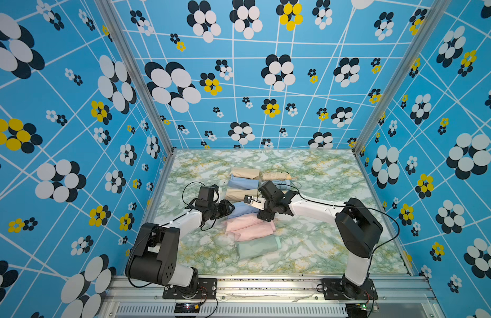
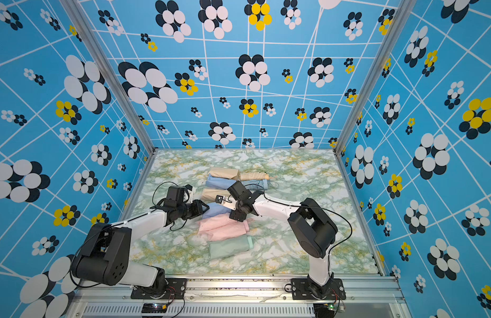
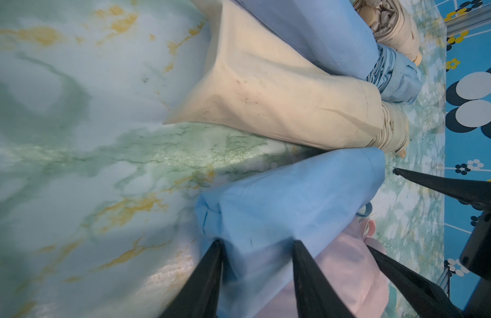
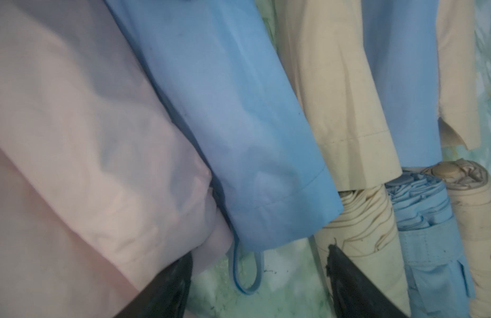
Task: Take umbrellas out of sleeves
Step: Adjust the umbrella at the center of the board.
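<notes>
- Umbrellas (image 1: 277, 175) — two lie bare at the far end of the row in the middle of the bench (image 1: 321, 247). A third, beige, sits at the mouth of its sleeve. I take the rest to be inside their sleeves (image 1: 249, 228), with pink and mint nearest my bases.
- The one I judge to be in hand is hidden in the light blue sleeve (image 4: 238, 137) against the pink ones. Only its wrist cord (image 4: 245, 275) shows, looping out past the hem.
- My left claw (image 3: 256, 243) straddles that sleeve's closed end with blue cloth between its fingers. I cannot tell whether it is pinching.
- My right claw (image 4: 260, 252) gapes wide and empty at the hem, with the cord loop lying between its fingers.
- Handling, as I judge it: a light umbrella with a firm core under soft pleats, in a thin, slick sleeve that will bunch and slide.
- Where to hold: the left claw should take cloth only at the closed tip — not the umbrella within. The right should take the handle end at the hem, since the cord is thin and may slip.
</notes>
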Available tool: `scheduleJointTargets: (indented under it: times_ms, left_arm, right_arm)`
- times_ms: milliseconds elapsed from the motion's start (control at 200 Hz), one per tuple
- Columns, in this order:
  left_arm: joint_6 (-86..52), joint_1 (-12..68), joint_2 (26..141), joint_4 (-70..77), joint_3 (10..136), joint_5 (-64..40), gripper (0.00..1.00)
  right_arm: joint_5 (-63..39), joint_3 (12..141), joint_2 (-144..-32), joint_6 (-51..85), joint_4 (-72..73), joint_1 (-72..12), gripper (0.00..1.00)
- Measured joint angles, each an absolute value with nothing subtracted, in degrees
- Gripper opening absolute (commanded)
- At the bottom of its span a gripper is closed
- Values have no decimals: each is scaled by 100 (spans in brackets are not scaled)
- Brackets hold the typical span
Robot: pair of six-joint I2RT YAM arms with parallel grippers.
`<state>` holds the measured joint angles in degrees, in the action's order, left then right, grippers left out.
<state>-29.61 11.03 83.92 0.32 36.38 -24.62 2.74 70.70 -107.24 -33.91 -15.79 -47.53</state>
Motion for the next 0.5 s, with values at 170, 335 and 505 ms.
scheduleJointTargets:
  times_ms: [170,335,505]
  left_arm:
    - [-2936,1103,8396,34,3638,-2460,39]
    - [-2915,1103,8453,43,3638,-2460,39]
    - [-2893,1100,8499,45,3649,-2460,39]
  right_arm:
    - [416,6882,-10591,-3299,-1452,-4919,81]
    - [482,6827,-10532,-3253,-1476,-4943,79]
    - [499,6829,-10475,-3256,-1758,-4901,76]
